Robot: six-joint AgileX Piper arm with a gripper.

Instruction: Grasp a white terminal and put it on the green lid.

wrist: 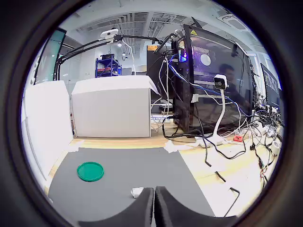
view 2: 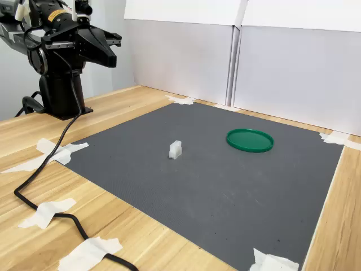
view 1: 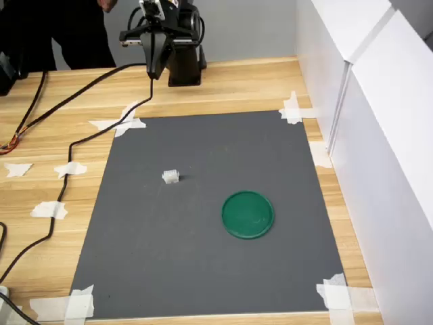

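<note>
A dark grey rectangular mat (view 1: 203, 230) lies on the light wooden table (view 1: 250, 84), its corners fixed with white tape scraps (view 1: 335, 294). A black cable (view 1: 67, 145) runs beside it; white panels (view 1: 385, 135) stand nearby.

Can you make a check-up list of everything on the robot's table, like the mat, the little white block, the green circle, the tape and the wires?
Surface: dark grey mat taped onto a wooden table.
Job's things: white terminal sits on the mat, apart from the green lid; nothing lies on the lid.
Clutter: white tape scraps on the wood beside the mat.
Grippers: gripper raised near the arm's base, away from both things, jaws together in the wrist view.
Cables: black cable snakes across the wood.
Surroundings: white panels wall the table; a computer rack shows in the wrist view.
</note>
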